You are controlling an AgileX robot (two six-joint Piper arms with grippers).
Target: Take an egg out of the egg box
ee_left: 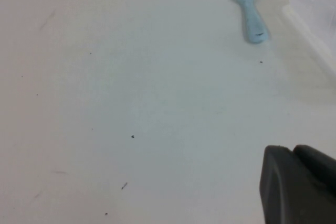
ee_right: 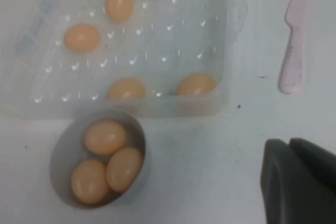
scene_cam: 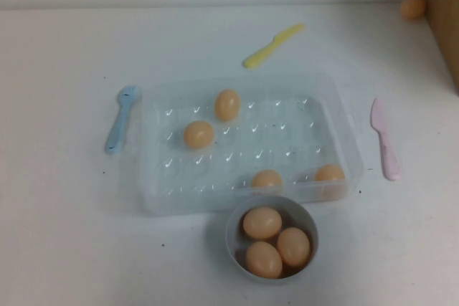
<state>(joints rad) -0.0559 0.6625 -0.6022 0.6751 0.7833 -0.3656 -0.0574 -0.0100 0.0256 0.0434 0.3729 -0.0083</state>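
Observation:
The clear egg box (scene_cam: 287,134) sits mid-table with several tan-orange eggs in it: two at the far left (scene_cam: 227,104) (scene_cam: 199,134) and two by the near wall (scene_cam: 267,179) (scene_cam: 330,173). The right wrist view shows the egg box (ee_right: 173,40) and those eggs too. Neither gripper shows in the high view. My left gripper (ee_left: 294,150) is shut and empty over bare table, to the left of the box corner (ee_left: 315,30). My right gripper (ee_right: 290,142) is shut and empty over bare table, near the box's near right corner.
A grey-white bowl (scene_cam: 231,238) with three eggs stands against the box's near wall. A blue spoon (scene_cam: 120,117) lies left of the box, a yellow knife (scene_cam: 272,45) behind it, a pink knife (scene_cam: 385,139) to its right. One loose egg (scene_cam: 413,8) lies far right.

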